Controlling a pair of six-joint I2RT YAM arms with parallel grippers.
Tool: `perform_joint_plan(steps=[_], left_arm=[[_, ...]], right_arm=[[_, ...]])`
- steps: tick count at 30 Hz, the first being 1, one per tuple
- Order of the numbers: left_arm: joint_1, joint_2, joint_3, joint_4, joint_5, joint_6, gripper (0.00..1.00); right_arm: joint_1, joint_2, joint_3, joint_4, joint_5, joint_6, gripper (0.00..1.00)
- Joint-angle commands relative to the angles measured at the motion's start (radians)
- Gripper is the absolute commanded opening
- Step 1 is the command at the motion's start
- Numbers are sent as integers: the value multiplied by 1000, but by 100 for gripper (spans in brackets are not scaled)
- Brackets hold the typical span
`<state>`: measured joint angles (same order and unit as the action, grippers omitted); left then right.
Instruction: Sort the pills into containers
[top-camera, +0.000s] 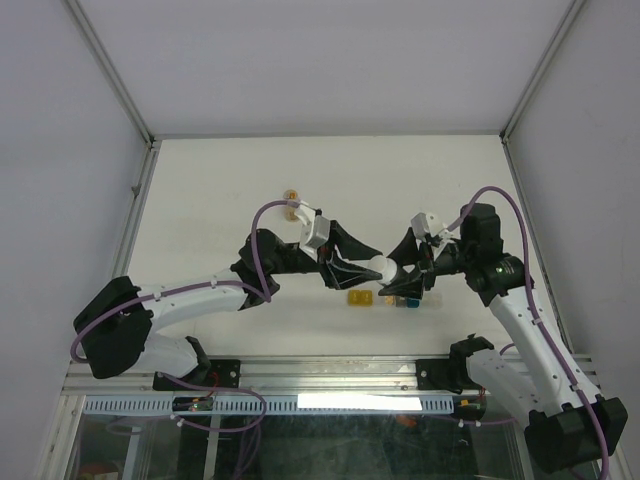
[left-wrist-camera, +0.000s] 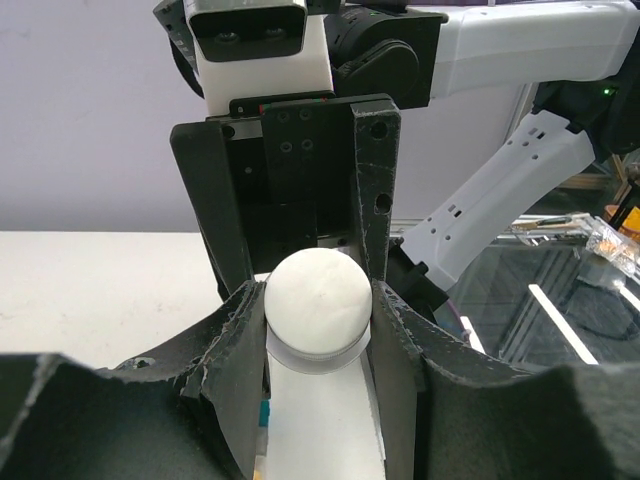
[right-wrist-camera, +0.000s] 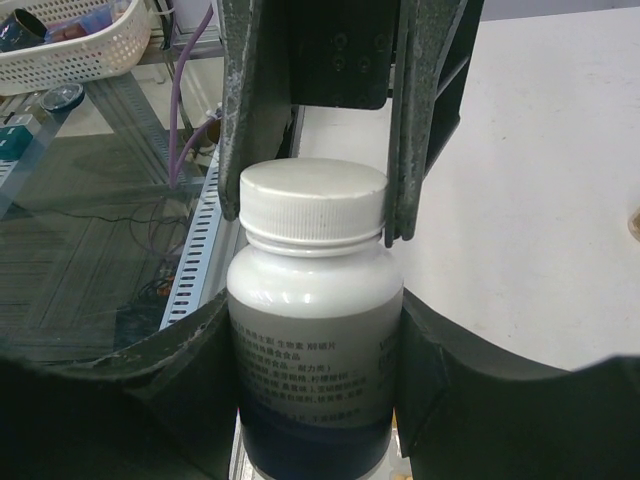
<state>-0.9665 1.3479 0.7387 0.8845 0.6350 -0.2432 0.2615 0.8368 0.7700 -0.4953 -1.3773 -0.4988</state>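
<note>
A white pill bottle (top-camera: 386, 268) hangs upright between the two arms above the table's front middle. My left gripper (top-camera: 372, 266) is shut on its white ribbed cap (left-wrist-camera: 318, 310), one finger pressing each side. My right gripper (top-camera: 402, 272) is shut on the labelled body (right-wrist-camera: 315, 340), and in that view the left fingers (right-wrist-camera: 408, 150) clamp the cap (right-wrist-camera: 313, 200). On the table just below lie the containers: a yellow box (top-camera: 360, 297) and a blue-teal box (top-camera: 408, 299). No pills show.
A small round amber bottle (top-camera: 291, 195) stands farther back on the white table (top-camera: 200, 200). A metal rail (top-camera: 330, 375) runs along the near edge. A white basket (right-wrist-camera: 80, 40) sits off the table to the left in the right wrist view.
</note>
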Motion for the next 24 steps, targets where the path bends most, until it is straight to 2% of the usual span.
perform_joint_plan(steps=[1,7,15,24], left_arm=[[-30,27,-39,97,117,-58,2],[-54,46,-51,169,18,-115,2],[-111,-13,-149,239,-269,-188,1],[-198,-34,-117,170,-548,-277,0]], right_arm=[[-10,-6,23,66,4,0,0],[-11,-9,25,63,21,-4,0],[-14,-13,31,61,82,-4,0],[-16,-15,29,73,139,-1,0]])
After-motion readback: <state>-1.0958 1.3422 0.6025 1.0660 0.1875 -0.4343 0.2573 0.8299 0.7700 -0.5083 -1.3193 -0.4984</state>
